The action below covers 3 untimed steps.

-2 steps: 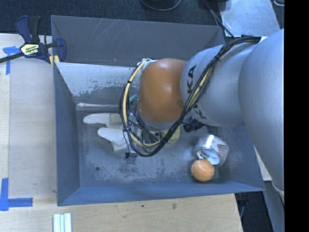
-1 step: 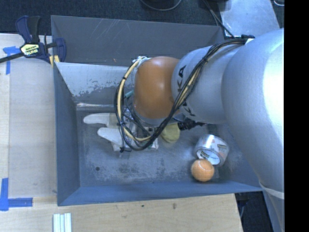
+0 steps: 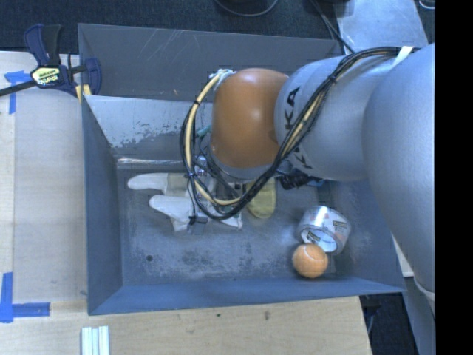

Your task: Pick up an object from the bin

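Seemingly unfinished: the gripper (image 3: 196,218) is hanging over a white scrap (image 3: 167,206) left of the orange ball (image 3: 310,261); whether spread or closed, cannot tell

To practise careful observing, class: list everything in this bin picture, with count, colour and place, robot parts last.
bin: one, grey metal, centre
plastic pieces: at least two, white, floor left of centre
yellowish lump: one, pale yellow, floor centre, partly under the arm
shiny roll: one, silver, white label, floor right
ball: one, orange, front right, beside the roll
arm: one, silver-grey, from the right
wrist cover: one, orange, above bin's centre
cables: several, black and yellow, round the cover
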Tool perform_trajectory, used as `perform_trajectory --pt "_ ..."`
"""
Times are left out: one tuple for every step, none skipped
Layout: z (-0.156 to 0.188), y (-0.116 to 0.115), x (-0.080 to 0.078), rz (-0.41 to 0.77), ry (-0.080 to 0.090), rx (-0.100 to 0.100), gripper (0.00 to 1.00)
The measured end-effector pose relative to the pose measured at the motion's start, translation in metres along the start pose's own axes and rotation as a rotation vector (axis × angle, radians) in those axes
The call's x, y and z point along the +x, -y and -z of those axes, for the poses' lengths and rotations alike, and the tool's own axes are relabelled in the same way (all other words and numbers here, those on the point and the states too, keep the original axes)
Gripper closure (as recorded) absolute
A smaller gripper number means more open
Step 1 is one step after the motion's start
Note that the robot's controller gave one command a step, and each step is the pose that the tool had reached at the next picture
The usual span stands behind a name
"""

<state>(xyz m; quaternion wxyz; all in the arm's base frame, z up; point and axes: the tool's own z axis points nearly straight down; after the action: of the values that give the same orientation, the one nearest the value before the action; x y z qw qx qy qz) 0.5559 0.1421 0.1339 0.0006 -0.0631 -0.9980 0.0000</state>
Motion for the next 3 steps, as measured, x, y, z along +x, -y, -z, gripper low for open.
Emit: perform_trajectory --pt "0.025 0.002 -0.003 -0.015 0.024 -0.01 0.0" --pt "-0.04 0.004 -0.013 -0.026 0.009 -0.004 0.0" --pt "-0.066 0.005 -0.021 0.062 0.039 -0.012 1.0"
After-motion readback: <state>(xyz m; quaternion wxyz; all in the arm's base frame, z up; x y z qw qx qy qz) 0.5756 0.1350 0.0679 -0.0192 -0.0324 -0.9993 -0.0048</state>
